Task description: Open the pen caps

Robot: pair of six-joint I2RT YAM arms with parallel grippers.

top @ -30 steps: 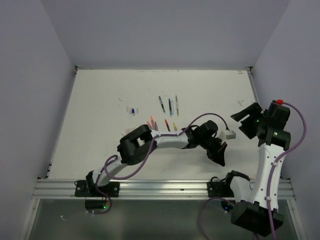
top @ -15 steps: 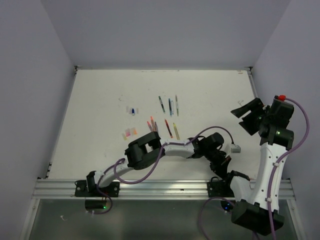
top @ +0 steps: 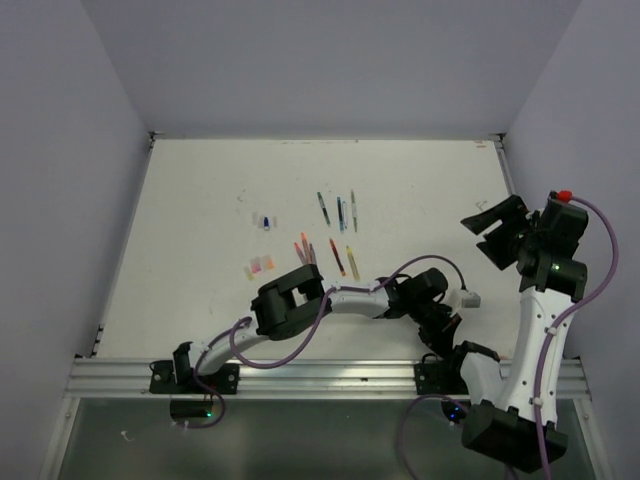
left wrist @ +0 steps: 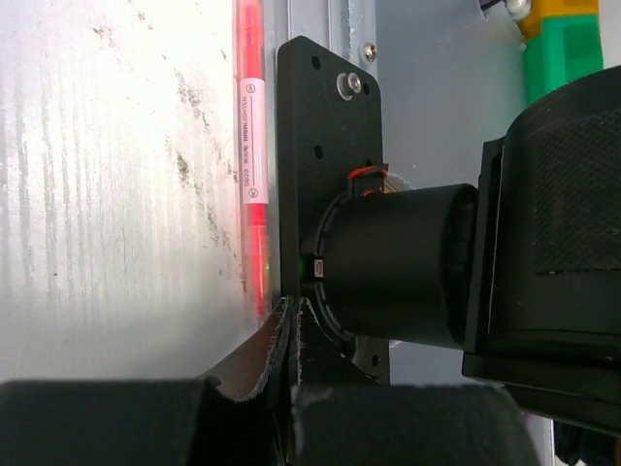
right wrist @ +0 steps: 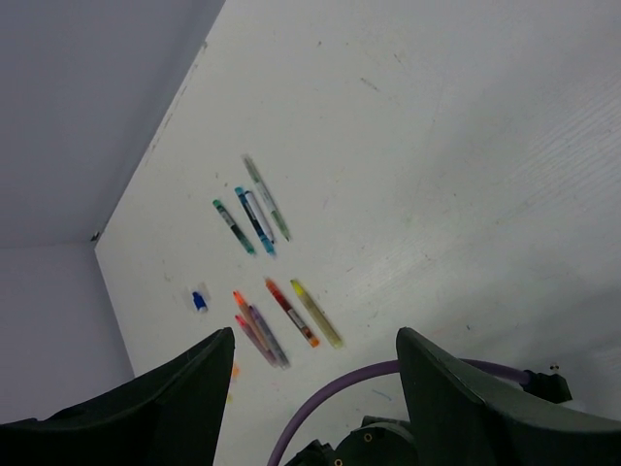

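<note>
While left pincer [left wrist: 291, 325] closed, right pincer [right wrist: 315, 374] wide: four far pens [right wrist: 254, 221], one blue cap [right wrist: 199, 301].

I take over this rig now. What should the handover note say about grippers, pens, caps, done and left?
Left gripper: shut, low at the near edge of the table by the right arm's base; a red pen with a white label lies beside its tips, not clearly gripped.
Right gripper: open, raised, empty.
Other thin coloured pens: four farther, a cluster closer.
Done: a small blue plastic cap and pink-orange caps lie loose left of the pens.
Left: which pens are capped is too small to tell; check each.
</note>
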